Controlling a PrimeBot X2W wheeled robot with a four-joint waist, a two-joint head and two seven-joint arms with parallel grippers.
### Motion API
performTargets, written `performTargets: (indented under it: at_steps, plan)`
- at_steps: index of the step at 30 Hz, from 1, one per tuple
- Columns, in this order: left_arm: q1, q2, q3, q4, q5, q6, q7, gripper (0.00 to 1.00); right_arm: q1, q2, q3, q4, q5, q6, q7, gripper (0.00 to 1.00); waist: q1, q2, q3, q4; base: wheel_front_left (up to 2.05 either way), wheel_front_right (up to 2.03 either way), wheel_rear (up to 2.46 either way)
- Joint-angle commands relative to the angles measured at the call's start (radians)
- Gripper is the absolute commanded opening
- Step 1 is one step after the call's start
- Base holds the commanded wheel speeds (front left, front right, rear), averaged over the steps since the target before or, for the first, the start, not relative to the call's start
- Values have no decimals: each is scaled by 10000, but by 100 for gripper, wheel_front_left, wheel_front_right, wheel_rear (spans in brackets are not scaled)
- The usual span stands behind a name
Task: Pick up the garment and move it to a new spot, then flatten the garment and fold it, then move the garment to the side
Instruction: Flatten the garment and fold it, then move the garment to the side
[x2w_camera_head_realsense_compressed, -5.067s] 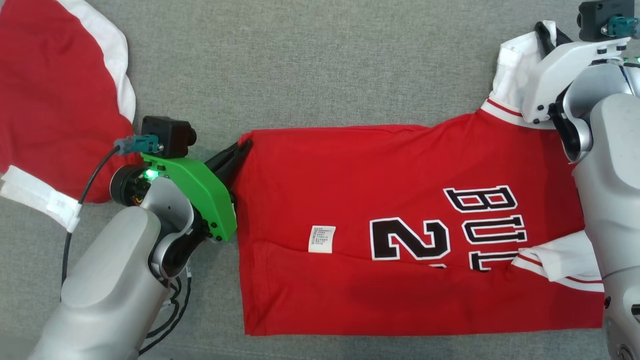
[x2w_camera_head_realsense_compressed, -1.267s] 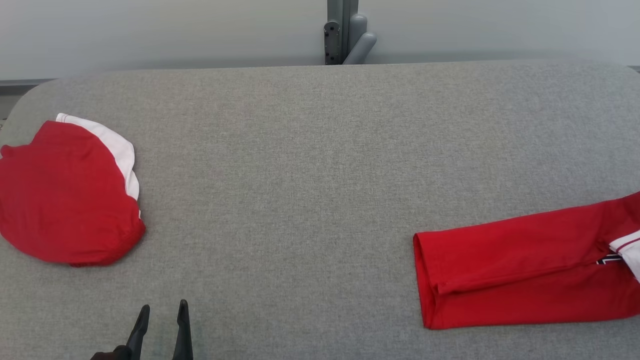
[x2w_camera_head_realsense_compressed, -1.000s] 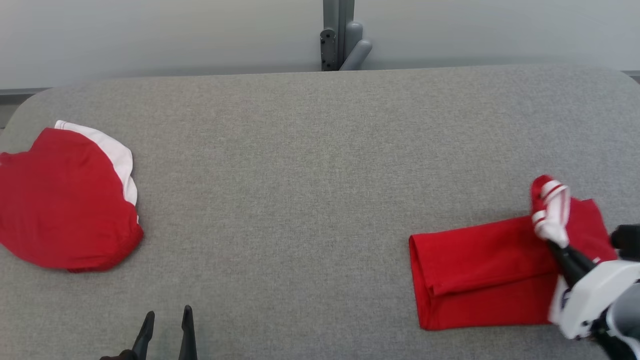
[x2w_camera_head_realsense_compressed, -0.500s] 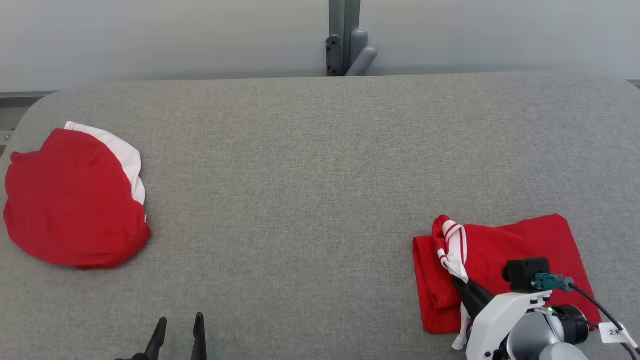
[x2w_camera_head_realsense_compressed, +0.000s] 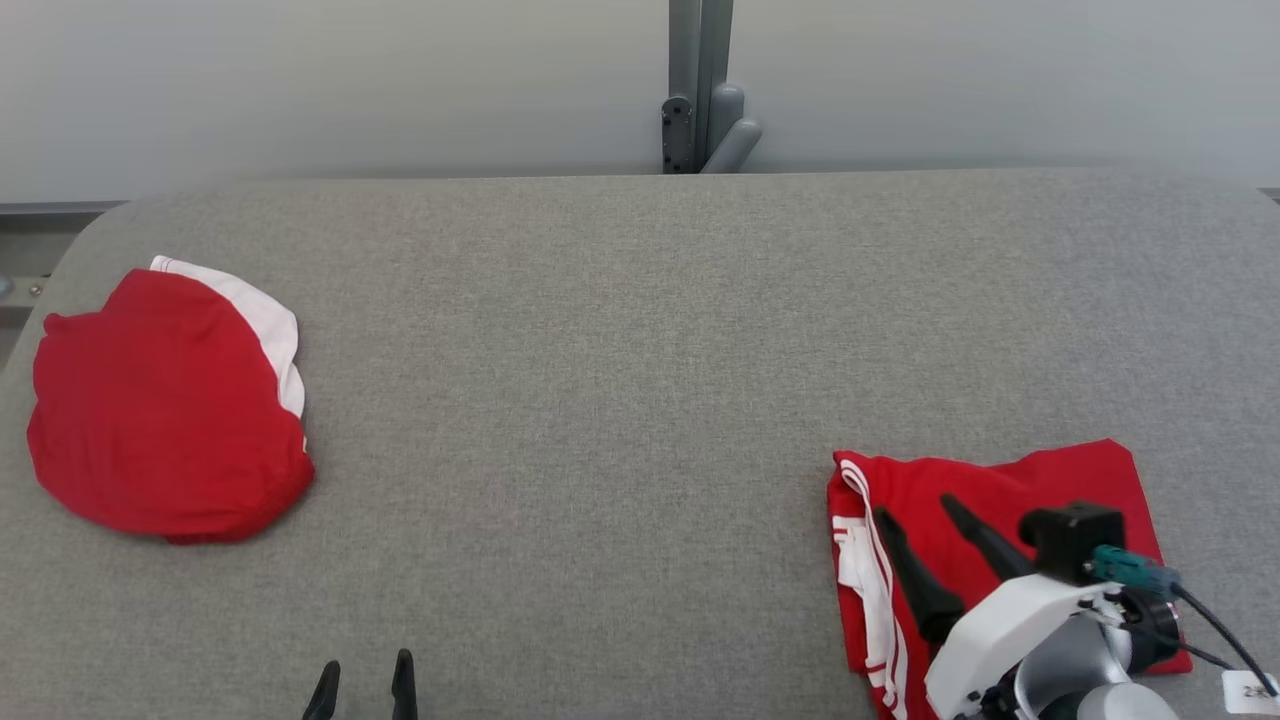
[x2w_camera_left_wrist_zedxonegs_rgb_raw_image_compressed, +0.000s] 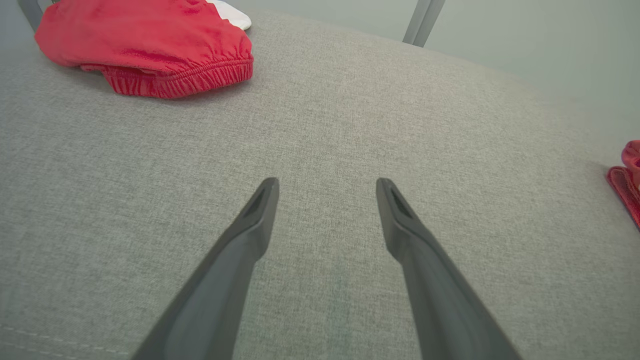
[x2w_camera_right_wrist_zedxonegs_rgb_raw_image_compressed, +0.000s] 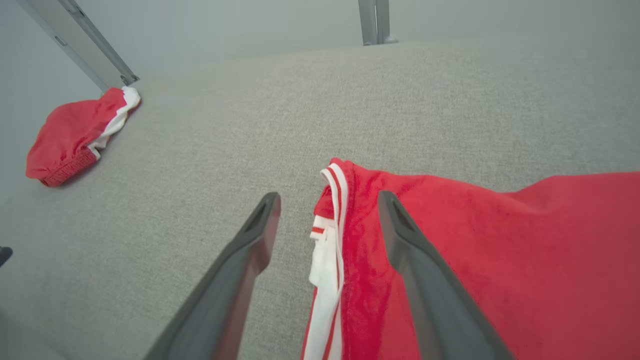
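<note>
Grey fabric table (x2w_camera_head_realsense_compressed: 640, 330), pale wall (x2w_camera_head_realsense_compressed: 300, 80) behind; left gripper (x2w_camera_head_realsense_compressed: 368, 662) apart, right gripper (x2w_camera_head_realsense_compressed: 912, 506) apart over garment (x2w_camera_head_realsense_compressed: 1060, 480)

The head view looks down on the table (x2w_camera_head_realsense_compressed: 640, 300) from above, wall (x2w_camera_head_realsense_compressed: 300, 80) at top. Each wrist view sits low and near the table, facing across it toward the wall. All three share shorts (x2w_camera_head_realsense_compressed: 165, 400) and jersey (x2w_camera_head_realsense_compressed: 1000, 480).

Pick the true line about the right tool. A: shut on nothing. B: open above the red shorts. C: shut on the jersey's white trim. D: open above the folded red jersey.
D: the right tool has its fingers apart over the folded jersey, gripping nothing.
</note>
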Motion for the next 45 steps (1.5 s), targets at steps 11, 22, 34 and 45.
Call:
performTargets:
  at_steps: [11,22,34,45]
  plan:
    - [428,15,-25,-595,-29,200,-24,100,1054,-39,-1999,-958,-699,0,-2735,100,0,0,-514,-476,0,0,0]
    - [519,14,90,-1288,355,318,-24,100,1360,-354,-2890,894,-1720,0,-4472,100,0,0,-774,-360,0,0,0]
    - [512,14,-17,-1072,529,183,-24,100,1663,-157,-3130,825,-2433,-2,-4480,100,0,0,-1063,106,0,0,0]
    - [585,14,-35,-980,491,117,-24,100,1507,0,-2978,779,-2438,-2,-4480,100,0,0,-1047,178,0,0,0]
